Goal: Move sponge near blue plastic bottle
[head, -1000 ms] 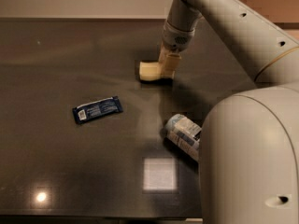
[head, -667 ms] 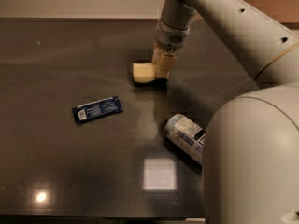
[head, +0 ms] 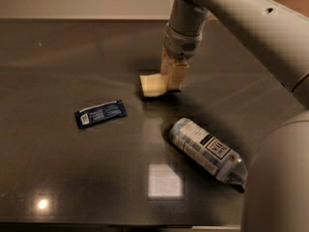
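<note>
My gripper [head: 170, 82]: pointing straight down over the far middle of the table, hanging from my wrist.
My jaws: clamped on the right end of the sponge, 1 pale finger [head: 177, 75] on the near side and the other behind it.
Sponge [head: 151, 85]: pale yellow, sticking out to the left of my fingers. A dark shadow lies just beneath it, and I cannot tell whether it rests on the surface or sits slightly above it.
Blue plastic bottle [head: 205, 151]: lying on its side in front of the sponge and to the right, apart from it, with bare table between the 2. Its broad end points toward the sponge and its narrow end toward the near right corner. The pale label with its dark patch faces up.
Blue packet [head: 100, 113]: flat on the table, left of the bottle and nearer than the sponge, touching neither.
Table [head: 58, 57]: dark and glossy, with 1 bright square reflection near the front edge beside the bottle and 1 small light spot at the near left.
My arm [head: 241, 18]: coming in from the upper right, crossing above the table's far right side.
My body [head: 280, 178]: a large pale curved shell filling the lower right, just beside the bottle's narrow end.
</note>
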Controlling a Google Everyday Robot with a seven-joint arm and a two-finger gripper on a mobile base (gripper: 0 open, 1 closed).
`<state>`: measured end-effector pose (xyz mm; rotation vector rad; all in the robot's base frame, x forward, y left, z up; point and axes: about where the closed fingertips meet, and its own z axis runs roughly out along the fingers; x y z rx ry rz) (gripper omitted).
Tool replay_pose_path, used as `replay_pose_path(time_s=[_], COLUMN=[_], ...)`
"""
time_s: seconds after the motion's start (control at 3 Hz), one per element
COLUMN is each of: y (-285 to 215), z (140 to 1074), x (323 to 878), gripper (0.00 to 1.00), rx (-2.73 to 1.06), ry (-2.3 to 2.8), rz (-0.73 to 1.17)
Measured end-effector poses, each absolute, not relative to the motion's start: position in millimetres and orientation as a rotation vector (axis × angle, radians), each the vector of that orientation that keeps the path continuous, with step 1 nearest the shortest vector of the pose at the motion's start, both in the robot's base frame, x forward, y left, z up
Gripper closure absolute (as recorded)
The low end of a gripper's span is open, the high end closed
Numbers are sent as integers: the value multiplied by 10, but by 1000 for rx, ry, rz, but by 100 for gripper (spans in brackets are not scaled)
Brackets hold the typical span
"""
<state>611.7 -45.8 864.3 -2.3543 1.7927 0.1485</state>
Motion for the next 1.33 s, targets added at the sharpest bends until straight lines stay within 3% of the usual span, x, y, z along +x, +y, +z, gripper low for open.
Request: replay_pose_path(time_s=[0.67,1.0,1.33], y=[-929,-1095,-1223], z=[8711,8739,8727], x=[5680,5524,5391], gripper=[100,87,65], rx=[-2387,-2382,-2375], ry=[1765,1767,1789], rz=[142,152,160])
